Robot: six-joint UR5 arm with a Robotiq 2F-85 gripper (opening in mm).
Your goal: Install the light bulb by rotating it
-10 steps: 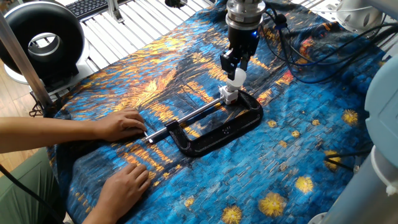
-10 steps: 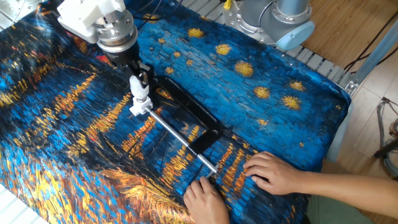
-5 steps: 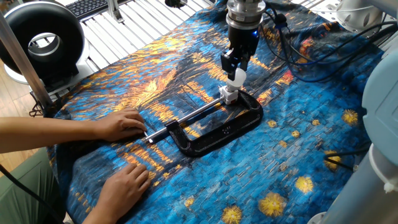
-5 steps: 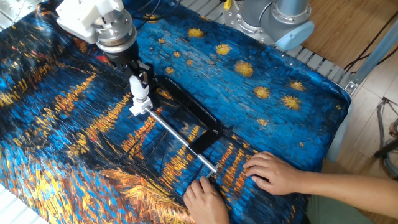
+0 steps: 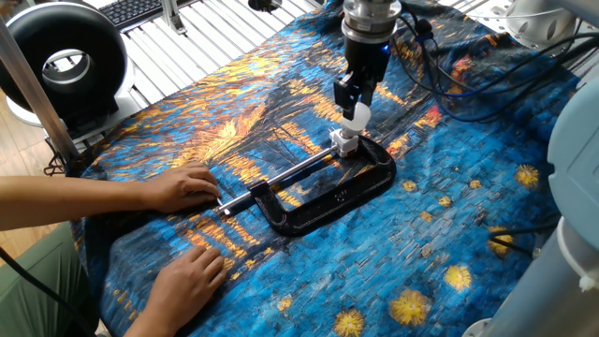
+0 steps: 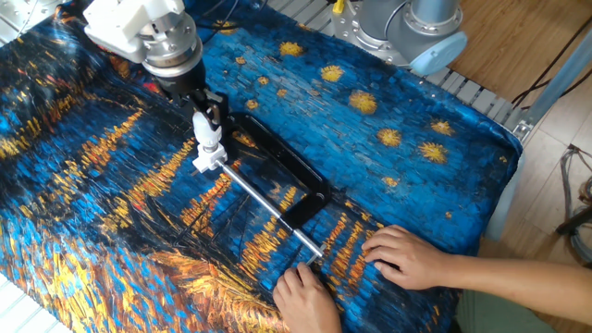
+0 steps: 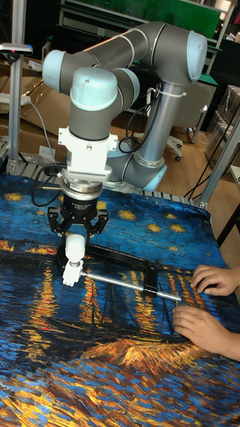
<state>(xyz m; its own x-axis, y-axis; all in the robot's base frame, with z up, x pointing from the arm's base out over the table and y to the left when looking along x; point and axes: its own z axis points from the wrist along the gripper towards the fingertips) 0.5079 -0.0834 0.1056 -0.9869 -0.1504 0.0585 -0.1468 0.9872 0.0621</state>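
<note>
- The robot's gripper [image 5: 356,106] points straight down, its two fingers closed on the light bulb [image 5: 357,115], a small white globe.
- The bulb sits on a small white socket [image 5: 343,140], which rests at the end of a black clamp [image 5: 329,192] lying flat on the starry blue cloth [image 6: 388,111] over the worktop.
- This cluster lies toward the worktop's far side in the tall fixed view, nearer the robot's base than the near edge.
- The bulb's [image 7: 74,247] long axis stands upright, globe up, screw neck down into the socket [image 7: 69,273].
- A person's two hands [image 7: 208,313] press on the cloth by the clamp's screw rod [image 6: 268,205], apparently steadying it.
- To do this step well, judging from the pose: keep the gripper's spin centred on the bulb's upright axis, press down lightly, and avoid tilting, which could cross the thread.
</note>
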